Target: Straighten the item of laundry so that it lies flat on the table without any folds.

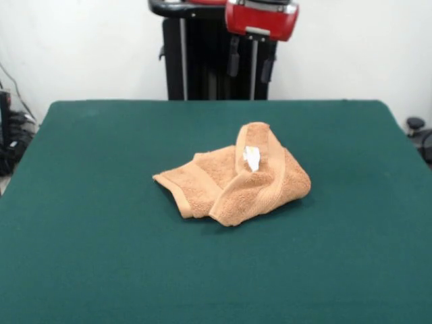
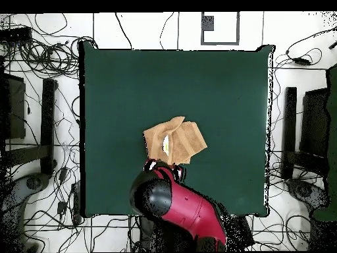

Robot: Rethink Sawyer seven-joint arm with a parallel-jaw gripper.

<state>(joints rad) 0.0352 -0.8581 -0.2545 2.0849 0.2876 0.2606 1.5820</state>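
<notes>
The tan terry towel (image 1: 233, 181) lies crumpled in a heap near the middle of the green table (image 1: 94, 202), folded over itself, with a raised ridge and a white care tag (image 1: 252, 158) on top. It also shows in the overhead view (image 2: 178, 140). My gripper (image 1: 250, 66) hangs high above the table's far side, behind the towel. Its two dark fingers (image 1: 233, 64) are apart, with nothing between them. In the overhead view the gripper (image 2: 164, 168) sits just over the towel's robot-side edge, with the red arm (image 2: 187, 207) behind it.
The black pedestal (image 1: 202, 61) stands beyond the table's far edge. Cables and dark stands (image 2: 39, 125) lie on the floor around the table. Green felt (image 2: 224, 85) surrounds the towel on all sides.
</notes>
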